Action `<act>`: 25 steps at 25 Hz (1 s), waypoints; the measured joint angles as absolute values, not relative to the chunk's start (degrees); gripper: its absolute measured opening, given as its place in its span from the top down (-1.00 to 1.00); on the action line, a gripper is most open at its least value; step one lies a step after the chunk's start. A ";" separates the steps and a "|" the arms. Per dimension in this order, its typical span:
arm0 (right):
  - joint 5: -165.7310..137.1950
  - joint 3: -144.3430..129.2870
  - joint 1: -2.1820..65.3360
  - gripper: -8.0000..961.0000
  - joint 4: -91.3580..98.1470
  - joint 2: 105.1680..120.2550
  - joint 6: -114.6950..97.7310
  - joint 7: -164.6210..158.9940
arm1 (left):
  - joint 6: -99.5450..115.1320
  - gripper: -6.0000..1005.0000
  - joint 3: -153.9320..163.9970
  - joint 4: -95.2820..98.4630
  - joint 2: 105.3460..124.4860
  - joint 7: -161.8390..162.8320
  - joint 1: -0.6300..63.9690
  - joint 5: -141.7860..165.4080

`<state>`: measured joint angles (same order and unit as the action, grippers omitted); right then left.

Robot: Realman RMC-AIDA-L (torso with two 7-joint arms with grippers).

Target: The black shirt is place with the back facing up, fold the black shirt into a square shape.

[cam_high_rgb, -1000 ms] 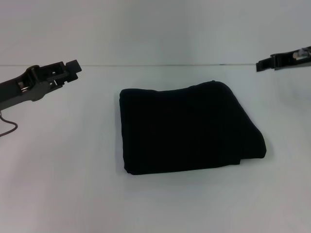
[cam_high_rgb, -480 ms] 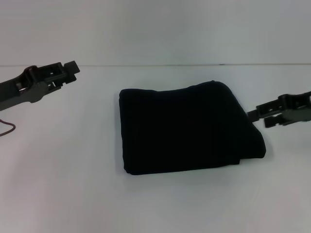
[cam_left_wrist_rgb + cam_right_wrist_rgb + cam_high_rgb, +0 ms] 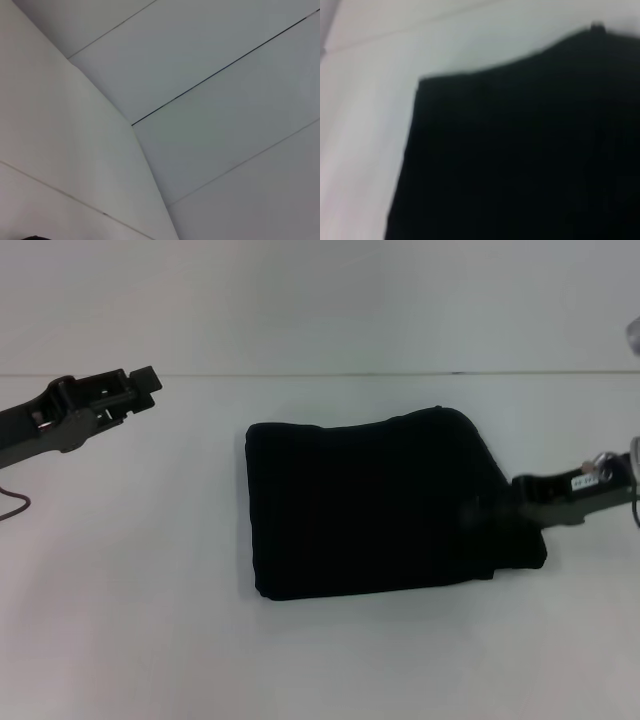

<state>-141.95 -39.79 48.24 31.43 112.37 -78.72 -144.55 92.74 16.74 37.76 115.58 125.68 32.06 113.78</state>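
- I see the black shirt (image 3: pixel 385 502) lying mid-counter, folded into a thick, roughly square bundle
- My right pincer (image 3: pixel 490 508) is low at the shirt's right edge, its tip over the fabric; it is not gripping, but I cannot tell whether it is open
- My right wrist view is filled by the dark cloth (image 3: pixel 520 150) on the white counter (image 3: pixel 365 100)
- My left pincer (image 3: pixel 148 380) hangs above the counter (image 3: pixel 130 570) at the far left, well apart from the shirt; its opening I cannot tell either

White table (image 3: pixel 150 620) spreading across whole scene, meeting pale wall (image 3: pixel 320 300) along far edge. Thin dark cable (image 3: pixel 14 506) looping over table at far left edge.
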 joint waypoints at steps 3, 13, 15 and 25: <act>-142.12 -43.41 48.24 -0.48 31.62 111.63 -79.86 -146.68 | 92.63 0.23 16.72 37.86 115.49 125.69 32.08 113.81; -116.34 -29.54 39.62 -0.48 39.57 110.59 -90.31 -131.42 | 92.75 0.23 17.34 38.05 114.95 133.39 31.91 120.66; -112.21 -28.99 38.04 -0.47 38.78 109.81 -89.66 -131.33 | 93.56 0.23 17.41 38.11 114.64 136.52 32.30 125.68; -113.76 -29.66 37.86 -0.47 38.93 104.46 -90.28 -141.72 | 96.57 0.23 22.10 36.07 115.39 140.72 33.14 137.08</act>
<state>-113.76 -29.67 37.86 38.93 104.46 -90.28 -141.72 96.57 22.10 36.07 115.39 140.72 33.14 137.08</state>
